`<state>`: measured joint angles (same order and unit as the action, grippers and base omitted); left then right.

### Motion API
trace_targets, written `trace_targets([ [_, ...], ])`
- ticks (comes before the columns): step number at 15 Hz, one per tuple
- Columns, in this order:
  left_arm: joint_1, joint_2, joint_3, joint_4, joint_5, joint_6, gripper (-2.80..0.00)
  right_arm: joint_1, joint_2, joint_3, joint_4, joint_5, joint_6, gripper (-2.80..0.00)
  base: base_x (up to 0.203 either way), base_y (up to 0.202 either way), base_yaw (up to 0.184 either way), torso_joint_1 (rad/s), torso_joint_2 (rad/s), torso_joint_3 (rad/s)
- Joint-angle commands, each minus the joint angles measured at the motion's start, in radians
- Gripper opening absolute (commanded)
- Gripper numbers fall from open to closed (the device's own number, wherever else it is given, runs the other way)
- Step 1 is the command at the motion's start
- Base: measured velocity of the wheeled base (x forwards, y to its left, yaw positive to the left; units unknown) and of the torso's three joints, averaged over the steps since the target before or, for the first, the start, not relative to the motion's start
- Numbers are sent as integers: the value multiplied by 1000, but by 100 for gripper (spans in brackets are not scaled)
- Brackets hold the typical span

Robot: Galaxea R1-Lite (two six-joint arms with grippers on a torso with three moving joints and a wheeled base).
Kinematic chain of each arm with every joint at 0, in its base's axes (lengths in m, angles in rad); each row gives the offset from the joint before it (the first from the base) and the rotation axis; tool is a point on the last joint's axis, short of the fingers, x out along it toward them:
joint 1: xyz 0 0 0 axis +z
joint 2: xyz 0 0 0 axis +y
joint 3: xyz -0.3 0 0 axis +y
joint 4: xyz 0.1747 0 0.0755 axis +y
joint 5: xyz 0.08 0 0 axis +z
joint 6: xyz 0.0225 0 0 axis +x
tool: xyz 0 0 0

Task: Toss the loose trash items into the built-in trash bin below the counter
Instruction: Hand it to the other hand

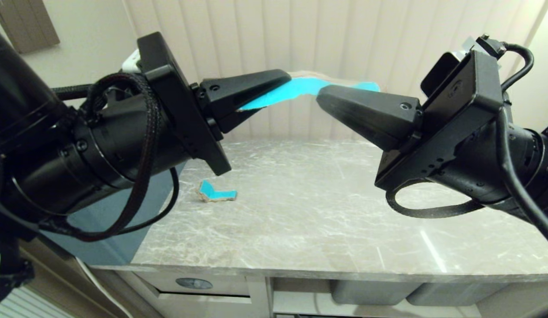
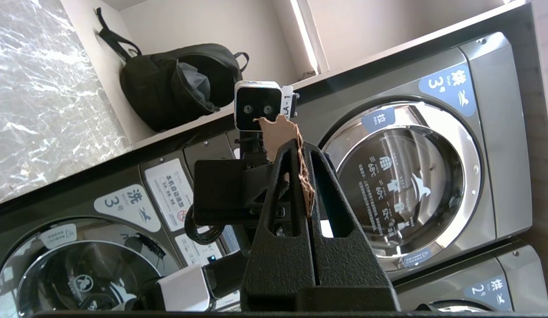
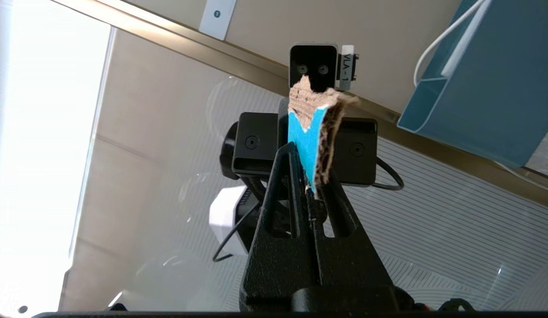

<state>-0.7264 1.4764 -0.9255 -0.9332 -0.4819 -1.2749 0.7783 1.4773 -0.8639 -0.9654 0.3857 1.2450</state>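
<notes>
The counter (image 1: 300,229), a grey marble-patterned slab with white veins and a thick front edge, serves as the landmark. Nearest, under its front edge toward the left end, sits the built-in trash bin (image 1: 199,289), a beige cabinet front with a flap carrying a blue oval sticker; two grey storage tubs (image 1: 371,291) sit under the edge further right. On the slab's left part, set back from the front edge and close to its left edge, a small bent cardboard scrap (image 1: 216,192) lies flat, turquoise face up with ragged brown borders; bare stone spreads to its right and in front of it. Raised well above the counter, the left gripper (image 1: 285,79) and the right gripper (image 1: 322,95) point toward each other, their black wedge-shaped fingers nearly tip to tip. Both are pressed together on the same long cardboard scrap (image 1: 300,86), one at each end; it bridges them as a turquoise strip hanging clear of the stone. In the left wrist view its brown corrugated back (image 2: 285,137) sticks up between the clamped textured fingers; in the right wrist view the turquoise face (image 3: 307,141) and torn fluted edge show. Behind the counter's far edge rises a pale ribbed wall (image 1: 322,39), and a teal-blue box (image 1: 106,229) stands off the left edge.
</notes>
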Motion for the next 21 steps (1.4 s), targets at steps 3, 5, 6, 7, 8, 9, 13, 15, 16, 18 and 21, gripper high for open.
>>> trace_targets([
  [3,1,3,-1,-6,-3,-6,-280,1,-13,24,-4,2,0,0,0,0,0,0,0,0],
  [5,1,7,9,-4,-1,-2,-280,-1,-32,36,-3,1,-2,0,0,0,0,0,0,0],
  [6,2,7,29,-7,-1,15,-280,-2,-44,40,-4,0,-3,0,0,0,0,0,0,0],
  [7,4,12,47,-2,-2,75,-280,-10,-58,50,-4,-1,-4,0,0,0,0,0,0,0],
  [8,8,31,59,2,-1,131,-280,-26,-73,62,-5,-3,-5,0,0,0,0,0,0,0],
  [9,24,47,63,4,3,168,-280,-57,-88,71,-6,-4,-6,0,0,0,0,0,0,0],
  [13,81,70,66,41,15,347,-280,-320,-150,138,-5,-3,-67,0,0,0,0,0,0,0],
  [15,92,56,62,116,15,457,-280,-501,-221,229,3,-1,-172,0,0,0,0,0,0,0],
  [16,101,49,53,137,25,499,-280,-591,-286,292,20,-2,-214,0,0,0,0,0,0,0],
  [18,102,31,51,168,55,505,-280,-710,-452,403,86,-9,-269,0,0,0,0,0,0,0],
  [21,102,20,33,179,57,508,-280,-809,-747,529,422,-88,-605,0,0,0,0,0,0,0],
])
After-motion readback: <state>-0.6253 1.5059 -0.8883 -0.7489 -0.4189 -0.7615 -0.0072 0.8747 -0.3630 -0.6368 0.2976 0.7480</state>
